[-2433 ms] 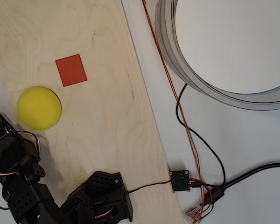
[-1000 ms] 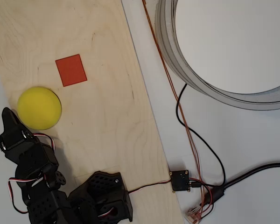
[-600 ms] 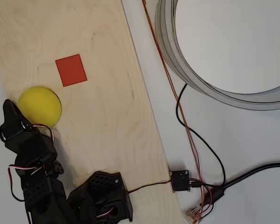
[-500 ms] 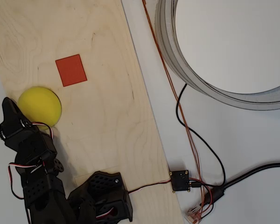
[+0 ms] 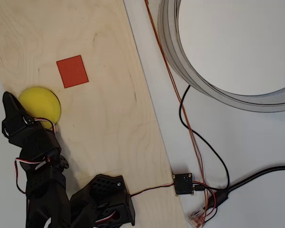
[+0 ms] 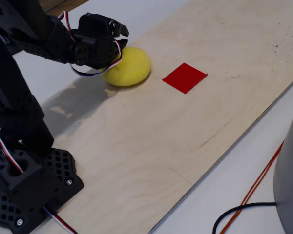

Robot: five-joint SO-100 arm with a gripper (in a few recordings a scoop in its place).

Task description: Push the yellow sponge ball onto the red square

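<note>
The yellow sponge ball rests on the plywood board near its left edge in the overhead view. The red square lies flat a short gap up and to the right of it, apart from the ball. My black gripper is shut with nothing in it. It presses against the ball's left side in the overhead view and covers part of that edge. In the fixed view the gripper sits over the ball's upper left.
The arm's black base stands at the board's near end. A large grey round tub sits off the board at the right. Orange and black cables and a small black circuit box lie beside it.
The gripper has swung up along the board's left edge until it meets the ball's left side. The ball has shifted a little up.
</note>
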